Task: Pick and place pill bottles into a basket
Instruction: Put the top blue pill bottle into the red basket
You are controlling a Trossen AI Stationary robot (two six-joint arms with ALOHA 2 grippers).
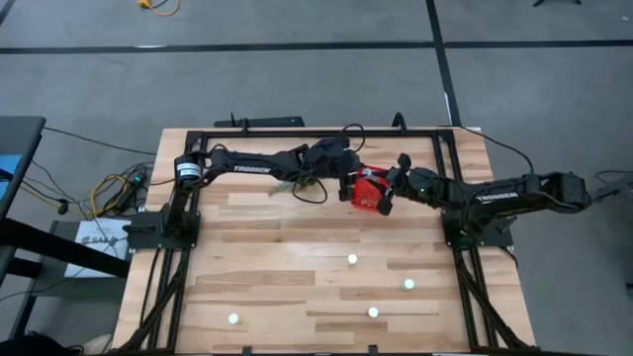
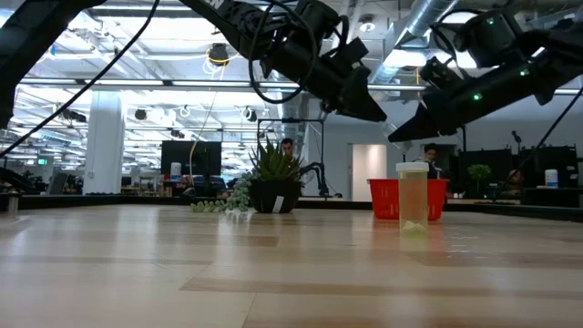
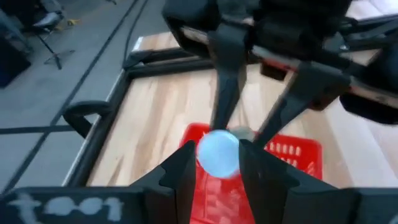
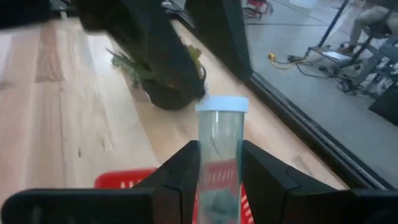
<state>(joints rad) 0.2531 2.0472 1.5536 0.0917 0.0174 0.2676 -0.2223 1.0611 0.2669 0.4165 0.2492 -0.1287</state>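
**One bottle over the basket, four left on the table**

Both arms meet above the small red perforated plastic basket (image 1: pixel 370 190) at the table's far side. The left gripper (image 3: pixel 215 163) is letting go of a white-capped pill bottle (image 3: pixel 218 153) directly over the basket. The right gripper (image 4: pixel 219 163) pinches the same clear, white-capped bottle (image 4: pixel 221 148) upright, just above the basket's rim. The right has not released it yet. Four more white-capped bottles (image 1: pixel 352 259) stand well apart on the near wooden tabletop (image 1: pixel 267 257), awaiting pickup.
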